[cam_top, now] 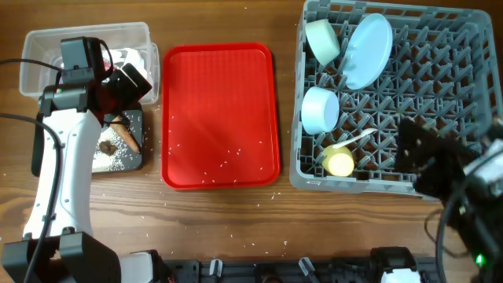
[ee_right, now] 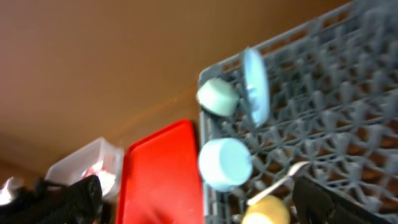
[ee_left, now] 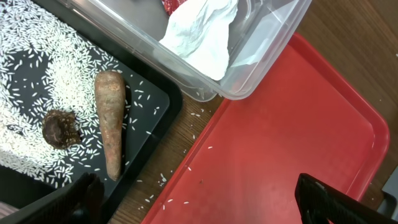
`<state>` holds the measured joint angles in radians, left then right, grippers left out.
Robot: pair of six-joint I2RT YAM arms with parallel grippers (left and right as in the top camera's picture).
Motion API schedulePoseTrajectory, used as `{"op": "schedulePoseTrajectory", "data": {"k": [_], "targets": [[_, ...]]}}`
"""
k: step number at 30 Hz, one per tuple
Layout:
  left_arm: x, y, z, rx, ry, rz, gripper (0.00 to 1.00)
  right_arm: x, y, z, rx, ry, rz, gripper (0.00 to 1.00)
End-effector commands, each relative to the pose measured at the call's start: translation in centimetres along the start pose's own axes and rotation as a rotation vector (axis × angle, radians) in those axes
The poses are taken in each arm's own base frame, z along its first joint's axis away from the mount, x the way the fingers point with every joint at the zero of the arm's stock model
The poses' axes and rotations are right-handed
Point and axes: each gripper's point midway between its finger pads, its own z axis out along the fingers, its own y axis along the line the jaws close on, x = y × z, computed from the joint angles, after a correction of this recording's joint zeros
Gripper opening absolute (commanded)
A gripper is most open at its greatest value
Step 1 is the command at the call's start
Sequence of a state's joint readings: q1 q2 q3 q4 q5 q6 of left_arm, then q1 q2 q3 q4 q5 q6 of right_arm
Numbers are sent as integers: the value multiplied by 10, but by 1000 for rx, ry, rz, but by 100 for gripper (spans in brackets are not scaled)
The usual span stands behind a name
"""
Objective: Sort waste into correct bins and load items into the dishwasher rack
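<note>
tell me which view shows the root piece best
Left wrist: the root piece lies whole and close up on the black tray, among rice, beside the dark lump. Overhead shows it small, its upper end under the left arm. Right wrist does not show it.

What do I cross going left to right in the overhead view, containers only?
clear tub → red tray → dishwasher rack. The black tray is left out: it lies in front of the tub, within the same left-right span.
</note>
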<state>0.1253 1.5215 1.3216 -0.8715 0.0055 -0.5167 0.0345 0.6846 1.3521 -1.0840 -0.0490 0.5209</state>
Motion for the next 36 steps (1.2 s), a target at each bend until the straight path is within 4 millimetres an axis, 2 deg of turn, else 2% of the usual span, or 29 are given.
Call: {"op": "schedulePoseTrajectory", "data": {"k": [1,3,6,10,13,19,22,27,29,32,36], "targets": [[-4,-5,-4,16,-13,18,100,-4,-49,-21,248,-101,-25,100],[-4,-5,-4,16,-13,18,100,4,-66,-20,324,-96,-31,100],[-4,-5,-4,16,-13,18,100,8,-71,-1,305,-150,-24,100],[-4,-5,-4,16,-13,18,100,22,-51,44,87,-241,-160,100],[-4,-5,-4,16,-13,18,100,53,-50,75,-67,-334,-208,100],[-4,-5,-4,16,-13,18,100,120,-81,113,-134,-371,-216,100],[-4,-5,-4,16,-13,18,100,128,-86,119,-138,-382,-217,100],[-4,-5,-4,16,-13,18,100,128,-86,123,-169,-448,-213,100],[-4,-5,-4,16,-13,18,100,127,-86,123,-169,-447,-212,100],[-4,-5,-4,16,-13,18,100,138,-92,129,-147,-397,-212,100],[-4,-5,-4,16,-13,18,100,138,-93,129,-146,-395,-212,100]]}}
